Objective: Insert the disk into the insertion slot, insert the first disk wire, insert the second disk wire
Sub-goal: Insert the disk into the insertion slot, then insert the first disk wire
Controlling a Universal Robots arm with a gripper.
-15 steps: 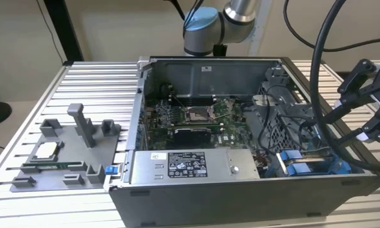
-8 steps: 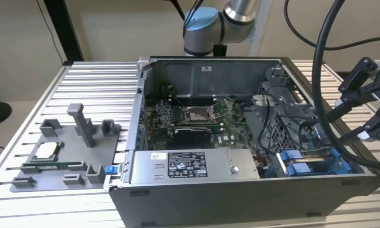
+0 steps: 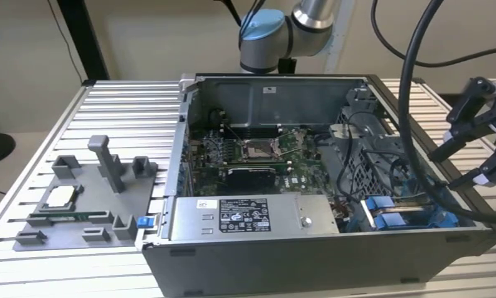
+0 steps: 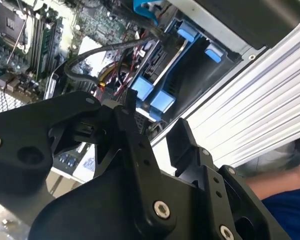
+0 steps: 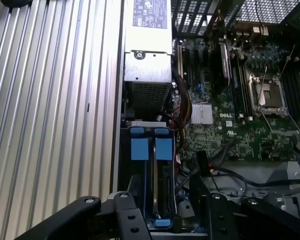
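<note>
The disk (image 3: 387,217), blue-framed, sat in the insertion slot (image 3: 438,218), lower right of the exterior view, near the case wall (image 3: 331,257); gripper (image 5: 160,187) spread, empty.

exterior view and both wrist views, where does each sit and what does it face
Exterior view: off the arm, high, looking down into the computer case; arm behind it, gripper at the exterior view's right.
First wrist view: on the wrist, looking down past the open gripper at the insertion slot.
Second wrist view: on the wrist, slanting past the gripper at that slot.
Both wrist views share its blue tabs.
</note>
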